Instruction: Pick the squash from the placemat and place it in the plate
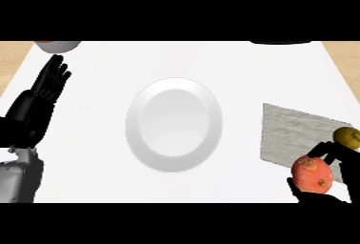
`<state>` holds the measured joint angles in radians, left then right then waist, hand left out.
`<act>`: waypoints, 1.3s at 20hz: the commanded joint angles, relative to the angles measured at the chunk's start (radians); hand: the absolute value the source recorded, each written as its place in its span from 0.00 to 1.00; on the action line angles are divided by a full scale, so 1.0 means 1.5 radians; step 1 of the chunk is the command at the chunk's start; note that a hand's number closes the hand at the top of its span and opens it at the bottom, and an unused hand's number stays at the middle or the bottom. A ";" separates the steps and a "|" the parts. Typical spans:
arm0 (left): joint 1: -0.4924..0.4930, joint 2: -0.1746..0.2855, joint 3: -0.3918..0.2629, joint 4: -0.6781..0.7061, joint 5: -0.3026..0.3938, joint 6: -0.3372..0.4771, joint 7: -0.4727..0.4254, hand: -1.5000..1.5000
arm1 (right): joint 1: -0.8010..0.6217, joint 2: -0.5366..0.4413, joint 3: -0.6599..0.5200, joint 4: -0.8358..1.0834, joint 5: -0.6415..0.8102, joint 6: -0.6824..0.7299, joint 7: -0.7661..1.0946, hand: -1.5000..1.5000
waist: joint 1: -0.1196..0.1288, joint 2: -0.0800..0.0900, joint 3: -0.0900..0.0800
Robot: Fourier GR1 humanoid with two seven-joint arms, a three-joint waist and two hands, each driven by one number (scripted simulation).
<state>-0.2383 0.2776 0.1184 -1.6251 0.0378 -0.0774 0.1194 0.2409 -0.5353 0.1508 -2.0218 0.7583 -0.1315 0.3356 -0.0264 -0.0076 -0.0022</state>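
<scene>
Head view: the carry is judged best done by raising the orange, oblong, mottled squash [313, 174] clear of the grey woven placemat [295, 131], moving it left until it is centred over the white round plate [134, 125], and lowering it before release. The squash is held right of the plate, enclosed by the curled fingers [325, 149] and thumb of the black right hand [343, 177]. The black left hand [44, 88] is rested left of the plate, fingers straight and spread.
</scene>
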 commanded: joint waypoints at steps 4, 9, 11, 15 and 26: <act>0.004 -0.012 -0.013 -0.014 -0.001 -0.006 0.001 0.50 | -0.066 0.079 0.102 -0.174 0.009 0.061 0.105 1.00 | 0.020 0.004 0.001; -0.009 -0.026 -0.024 -0.038 -0.022 0.014 0.029 0.50 | -0.202 0.154 0.168 -0.129 0.059 0.128 0.188 1.00 | 0.023 0.005 0.001; -0.033 -0.023 -0.010 0.018 -0.014 0.002 -0.005 0.50 | -0.305 0.175 0.138 -0.099 0.029 0.188 0.241 1.00 | 0.023 0.006 0.001; -0.044 -0.005 0.011 0.041 0.001 -0.020 -0.012 0.50 | -0.390 0.262 0.165 -0.008 0.033 0.188 0.253 1.00 | 0.023 0.006 0.001; -0.016 -0.019 -0.002 -0.010 -0.005 -0.019 0.007 0.50 | -0.593 0.356 0.213 0.418 0.044 -0.030 0.251 1.00 | 0.032 0.007 0.001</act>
<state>-0.3042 0.2507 0.1144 -1.6056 0.0259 -0.0967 0.1343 -0.5612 -0.0206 0.4468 -1.5799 0.8342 -0.0832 0.7161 0.0172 0.0032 -0.0004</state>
